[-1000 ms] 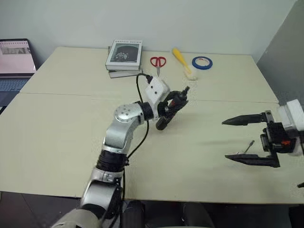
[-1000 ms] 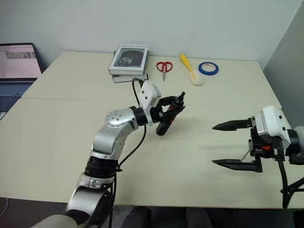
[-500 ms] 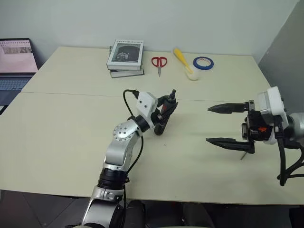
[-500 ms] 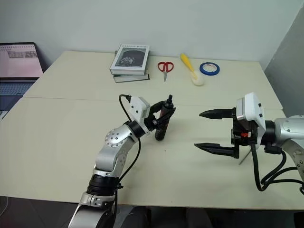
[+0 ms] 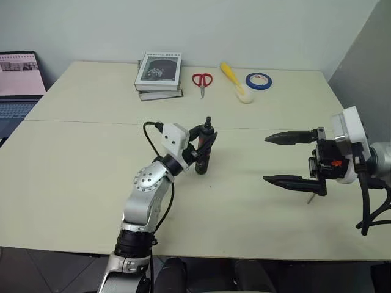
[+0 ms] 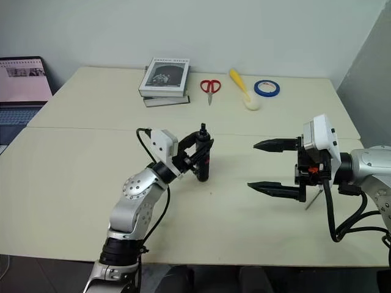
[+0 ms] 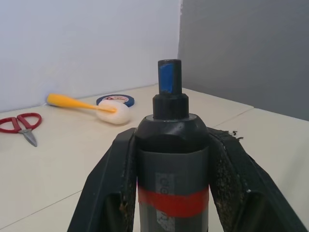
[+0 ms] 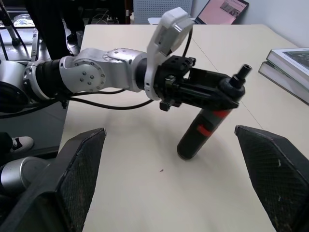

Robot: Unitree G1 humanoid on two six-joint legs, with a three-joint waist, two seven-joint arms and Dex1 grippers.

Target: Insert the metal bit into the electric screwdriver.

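Observation:
My left gripper is shut on the electric screwdriver, a black tool with a red band. It stands nearly upright at the table's middle, its base close to the surface. The left wrist view shows the electric screwdriver between the fingers, its bluish tip uppermost. To the right, my right gripper hangs open, fingers pointing left toward the tool, nothing between them. The metal bit lies on the table just behind its lower finger, partly hidden. The right wrist view shows the electric screwdriver ahead, between its wide-spread fingers.
Along the table's far edge lie a stack of books, red scissors, a yellow-handled brush and a blue tape roll. A laptop sits at the far left. A grey wall panel stands to the right.
The left gripper has carried the screwdriver left, lower and nearer to me, turning it more upright. The right gripper swung in leftward early on, then held still, open.

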